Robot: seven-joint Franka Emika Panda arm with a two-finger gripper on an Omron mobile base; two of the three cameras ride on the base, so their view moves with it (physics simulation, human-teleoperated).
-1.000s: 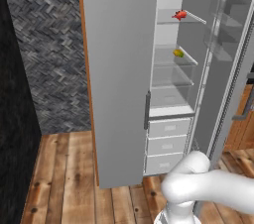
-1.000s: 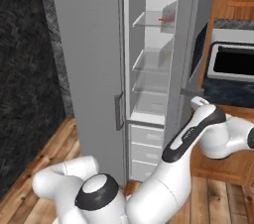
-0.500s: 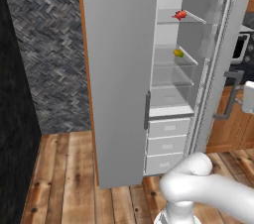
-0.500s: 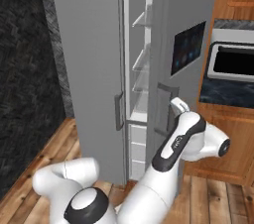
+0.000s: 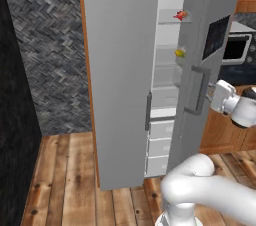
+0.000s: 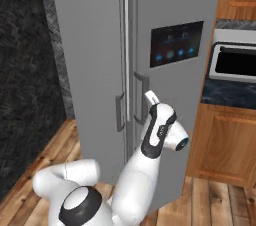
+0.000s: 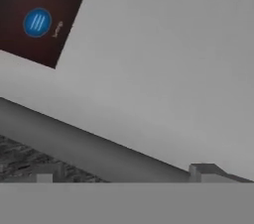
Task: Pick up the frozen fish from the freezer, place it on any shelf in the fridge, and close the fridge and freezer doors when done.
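The red-orange frozen fish [image 5: 180, 16] lies on the top glass shelf [image 5: 169, 17] inside the fridge, seen through the narrow gap left by the fridge door [image 5: 205, 55]. That wider door, with its dark screen [image 6: 176, 45], stands almost closed. The freezer door [image 5: 120, 70] on the left looks shut. My gripper [image 5: 216, 95] is against the outer face of the fridge door beside its bar handle [image 5: 199, 90]. Its fingertips [image 7: 208, 171] stand wide apart, open, with nothing held. From the right side, the gripper [image 6: 150, 98] meets the door just right of the handle [image 6: 140, 97].
A yellow-green round item [image 5: 180, 51] sits on a lower fridge shelf. Pale drawers [image 5: 160, 145] show below. A wooden cabinet [image 6: 220, 145] with a dark counter and microwave [image 6: 235, 62] stands right of the fridge. A dark tiled wall [image 5: 45, 50] is on the left.
The fridge door has swung from wide open to nearly closed, with my hand following against its outer face. The fingers have spread wider.
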